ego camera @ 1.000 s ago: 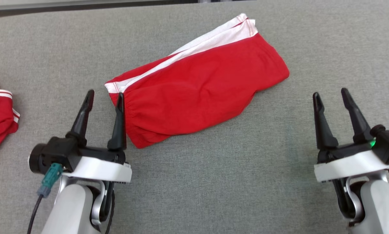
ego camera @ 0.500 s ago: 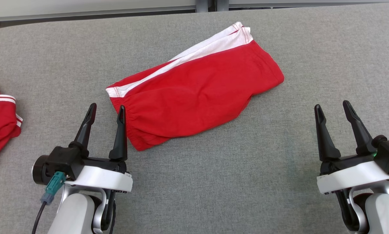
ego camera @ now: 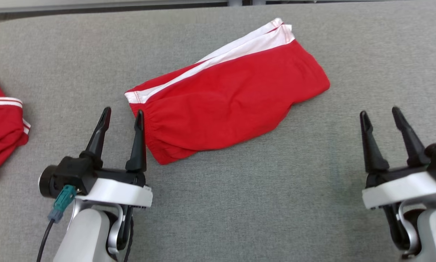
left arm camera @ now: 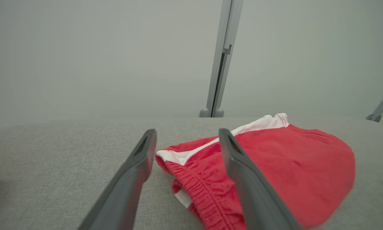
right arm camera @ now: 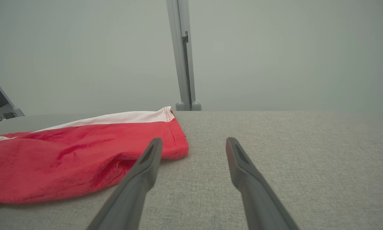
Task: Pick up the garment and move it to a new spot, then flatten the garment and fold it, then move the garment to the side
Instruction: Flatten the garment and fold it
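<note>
I see the folded red shorts (ego camera: 229,105) lying mid-table (ego camera: 276,200), nearer the far edge. My left gripper (ego camera: 123,111) and right gripper (ego camera: 380,111) are spread wide and empty. A second red garment (ego camera: 3,123) lies at the left edge.

- The garment (ego camera: 225,105) lies on the table (ego camera: 258,203), centre to upper right of the head view.
- The left claw (ego camera: 123,111), lower left, is just beside the garment's left end.
- The right claw (ego camera: 379,111), lower right, is apart from it.
- A second garment (ego camera: 1,123) lies at the left edge.

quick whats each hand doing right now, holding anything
left hand: open, empty, at the waistband end of the red shorts
right hand: open, empty
</note>
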### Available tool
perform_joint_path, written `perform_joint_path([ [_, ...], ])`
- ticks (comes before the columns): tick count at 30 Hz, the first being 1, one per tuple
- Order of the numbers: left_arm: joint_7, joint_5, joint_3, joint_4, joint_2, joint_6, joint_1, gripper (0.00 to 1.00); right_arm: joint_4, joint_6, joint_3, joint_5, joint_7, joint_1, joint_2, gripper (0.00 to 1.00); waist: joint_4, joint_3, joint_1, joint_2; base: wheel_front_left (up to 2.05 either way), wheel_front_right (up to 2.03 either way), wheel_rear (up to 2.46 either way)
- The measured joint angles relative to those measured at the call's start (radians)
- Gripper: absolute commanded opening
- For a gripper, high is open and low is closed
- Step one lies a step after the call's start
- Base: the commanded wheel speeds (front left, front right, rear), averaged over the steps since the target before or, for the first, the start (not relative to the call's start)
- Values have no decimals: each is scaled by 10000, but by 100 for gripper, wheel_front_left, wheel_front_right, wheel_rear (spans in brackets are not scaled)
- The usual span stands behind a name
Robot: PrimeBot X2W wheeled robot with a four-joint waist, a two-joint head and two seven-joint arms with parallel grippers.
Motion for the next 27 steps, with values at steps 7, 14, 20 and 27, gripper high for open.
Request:
perform_joint_path([
  [7,0,-2,-151,-140,-215,-138,-697,100,932,0,-58,188,284,-1525,-518,100,465,623,0,0,0,0,0],
  [14,0,0,-242,-140,-420,-238,-1103,100,3055,0,466,533,462,-3328,-997,100,1151,1225,0,0,0,0,0],
  [20,0,-2,-282,-119,-537,-309,-1136,100,4706,0,836,711,545,-4345,-1158,100,1485,1503,0,0,0,0,0],
  [27,0,15,-219,-109,-570,-318,-1168,100,5634,0,1313,1430,533,-4935,-1174,0,1427,1523,0,0,0,0,0],
])
